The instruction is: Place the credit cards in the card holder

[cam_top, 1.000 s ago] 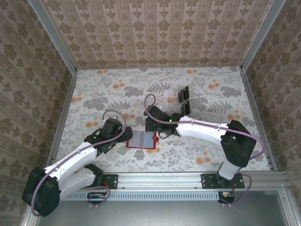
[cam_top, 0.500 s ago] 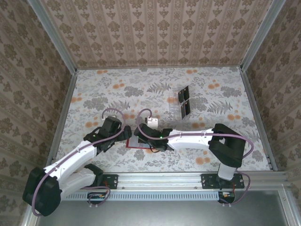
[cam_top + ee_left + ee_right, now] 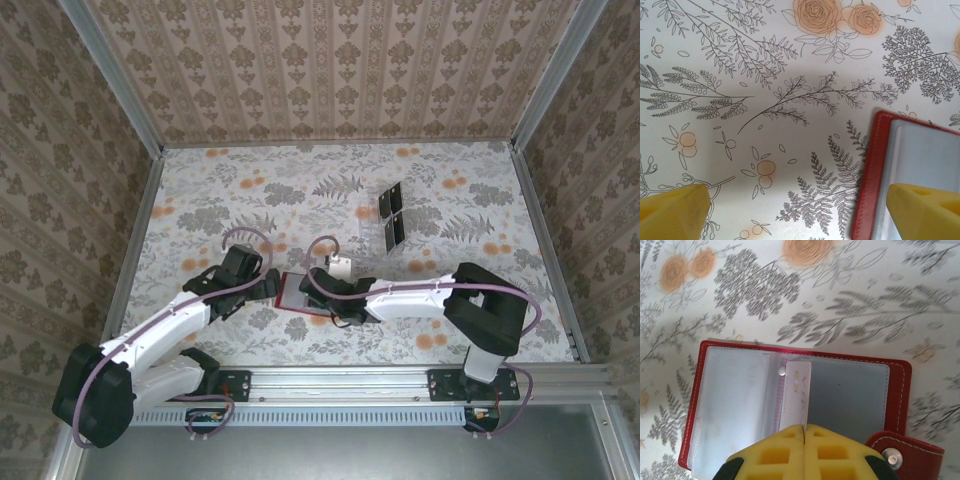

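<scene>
One pale card (image 3: 795, 390) pinched by right tool (image 3: 804, 430) over red wallet (image 3: 897, 371); left tool (image 3: 797, 200) wide

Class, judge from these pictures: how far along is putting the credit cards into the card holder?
Done: the card holder lies open. In hand: the right gripper holds one card at its middle fold. Still to do: two dark cards wait in the clear rack.
</scene>
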`<state>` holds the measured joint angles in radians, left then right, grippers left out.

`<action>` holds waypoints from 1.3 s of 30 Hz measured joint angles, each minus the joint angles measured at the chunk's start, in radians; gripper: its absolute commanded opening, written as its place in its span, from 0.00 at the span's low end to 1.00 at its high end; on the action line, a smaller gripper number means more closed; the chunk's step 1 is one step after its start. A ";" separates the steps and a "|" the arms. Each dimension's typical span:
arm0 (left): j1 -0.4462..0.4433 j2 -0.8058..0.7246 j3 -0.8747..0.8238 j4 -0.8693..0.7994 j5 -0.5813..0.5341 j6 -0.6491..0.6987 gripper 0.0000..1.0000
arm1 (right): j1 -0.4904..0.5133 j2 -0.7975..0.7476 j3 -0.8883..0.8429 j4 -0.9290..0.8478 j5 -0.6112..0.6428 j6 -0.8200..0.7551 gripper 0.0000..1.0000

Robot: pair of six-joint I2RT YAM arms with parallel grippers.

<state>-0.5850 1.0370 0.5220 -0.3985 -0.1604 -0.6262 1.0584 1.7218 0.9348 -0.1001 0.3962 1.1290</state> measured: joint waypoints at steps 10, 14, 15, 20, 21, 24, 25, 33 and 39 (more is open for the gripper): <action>-0.064 0.017 0.033 0.001 0.026 0.015 1.00 | -0.152 -0.036 -0.051 0.072 -0.169 -0.205 0.00; -0.089 0.081 0.058 0.006 0.046 0.035 1.00 | -0.197 -0.041 -0.076 0.128 -0.265 -0.278 0.00; -0.093 0.100 0.064 0.009 0.048 0.040 1.00 | -0.201 -0.046 -0.082 0.137 -0.280 -0.290 0.00; -0.110 0.209 0.113 0.020 0.058 0.077 1.00 | -0.210 -0.098 -0.121 0.170 -0.342 -0.315 0.00; -0.112 0.227 0.122 0.025 0.060 0.083 1.00 | -0.210 -0.109 -0.129 0.173 -0.349 -0.315 0.00; -0.122 0.277 0.145 0.043 0.059 0.104 1.00 | -0.209 -0.149 -0.157 0.192 -0.357 -0.305 0.00; -0.127 0.289 0.150 0.047 0.060 0.108 1.00 | -0.209 -0.162 -0.165 0.200 -0.356 -0.296 0.00; -0.183 0.325 0.167 0.060 0.047 0.119 1.00 | -0.209 -0.237 -0.265 0.278 -0.308 -0.206 0.00; -0.227 0.374 0.167 0.085 0.021 0.111 1.00 | -0.209 -0.245 -0.343 0.327 -0.260 -0.159 0.00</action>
<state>-0.8124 1.4109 0.6895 -0.3134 -0.1398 -0.5152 0.8490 1.4769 0.5922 0.2268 0.1360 0.9695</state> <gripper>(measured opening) 0.997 0.058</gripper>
